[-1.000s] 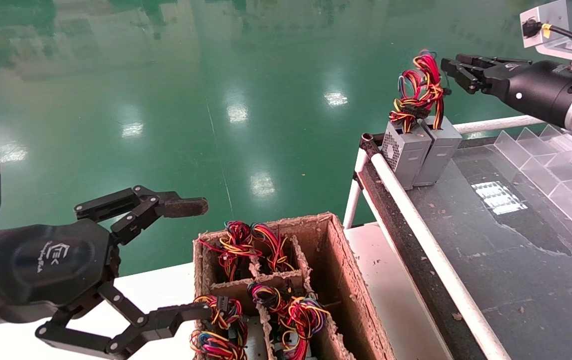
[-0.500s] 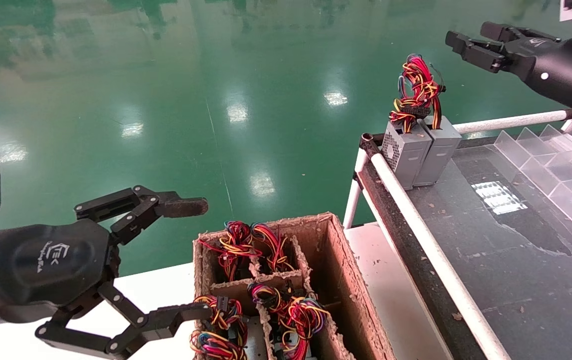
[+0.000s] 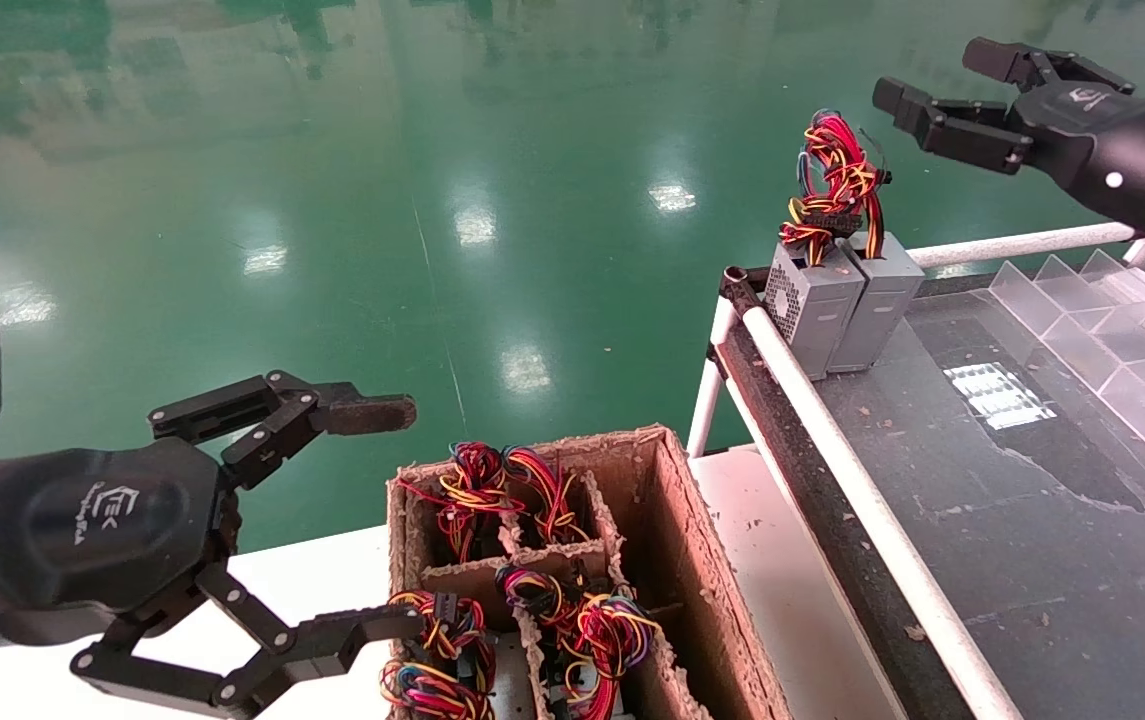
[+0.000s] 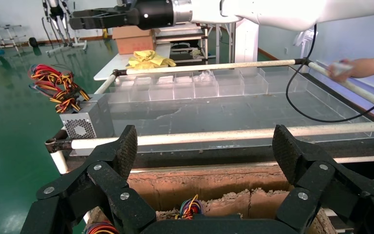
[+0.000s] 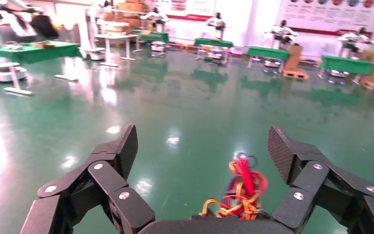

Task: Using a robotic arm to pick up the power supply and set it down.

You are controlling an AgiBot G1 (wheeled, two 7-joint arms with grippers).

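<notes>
The power supply [image 3: 810, 300], a silver-grey box with a round-hole vent face, stands upright at the far corner of the dark table [image 3: 1032, 500]. Its red, yellow and orange wire bundle [image 3: 837, 180] sticks up from the top. My right gripper [image 3: 932, 72] hangs open above and to the right of the wires and touches nothing. In the right wrist view the wire bundle [image 5: 243, 190] shows low between the spread fingers [image 5: 126, 146]. My left gripper [image 3: 397, 518] is open and empty beside the cardboard crate. The left wrist view shows the power supply [image 4: 85, 124] far off.
A second grey box [image 3: 884, 295] leans against the power supply. The brown cardboard crate [image 3: 677, 530] holds several wire bundles in its compartments. A white rail [image 3: 832, 430] edges the table, and clear dividers [image 3: 1112, 330] stand at the right. A person's hand [image 4: 355, 68] reaches over the far rail.
My right gripper has lifted up and away from the wire bundle and its fingers have spread wider. The power supply stayed on the table. The left arm has not moved.
</notes>
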